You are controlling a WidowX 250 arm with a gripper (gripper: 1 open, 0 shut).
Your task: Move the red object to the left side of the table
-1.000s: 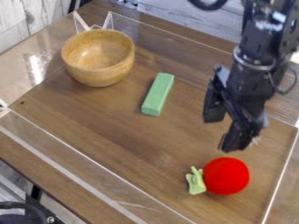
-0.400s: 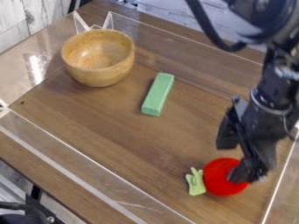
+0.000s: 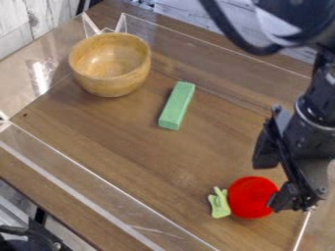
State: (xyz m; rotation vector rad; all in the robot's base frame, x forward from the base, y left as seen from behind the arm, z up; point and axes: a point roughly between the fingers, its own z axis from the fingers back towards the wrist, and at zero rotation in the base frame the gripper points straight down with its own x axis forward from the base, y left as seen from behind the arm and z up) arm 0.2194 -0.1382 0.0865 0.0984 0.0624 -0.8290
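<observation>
Item 1, far left: wooden bowl [image 3: 110, 65], round, light-coloured, empty as far as can be seen, standing upright near the back-left corner of the table [image 3: 92, 137]. Unmoved over the last second.

Item 2, centre: green block [image 3: 177, 105], rectangular, lying flat on the wood grain, long side running front to back. Also unmoved.

Item 3, surface: brown wood-grain tabletop with a clear plastic raised rim [image 3: 78, 201] round its edges. The left half in front of the bowl holds nothing visible.

Item 4, front right: the red object [image 3: 254, 196], a small rounded toy fruit with a light-green tuft on its left end, resting on the tabletop close to the front-right rim. It lies where it lay a second ago.

Item 5, far right: gripper [image 3: 291, 186], black, pointing down. A second ago it hung above and behind the fruit; it has since shifted toward the right front and now stands just beside and partly over the fruit's right side. Jaws spread wide, pinching nothing; contact with the fruit cannot be told.

Change noted: only the arm has moved. Judged meaning: the approach is nearly complete, the grasp not yet made, and the whole carry leftward remains to be done.

Markings: no brand, label or legible writing on any item.
</observation>
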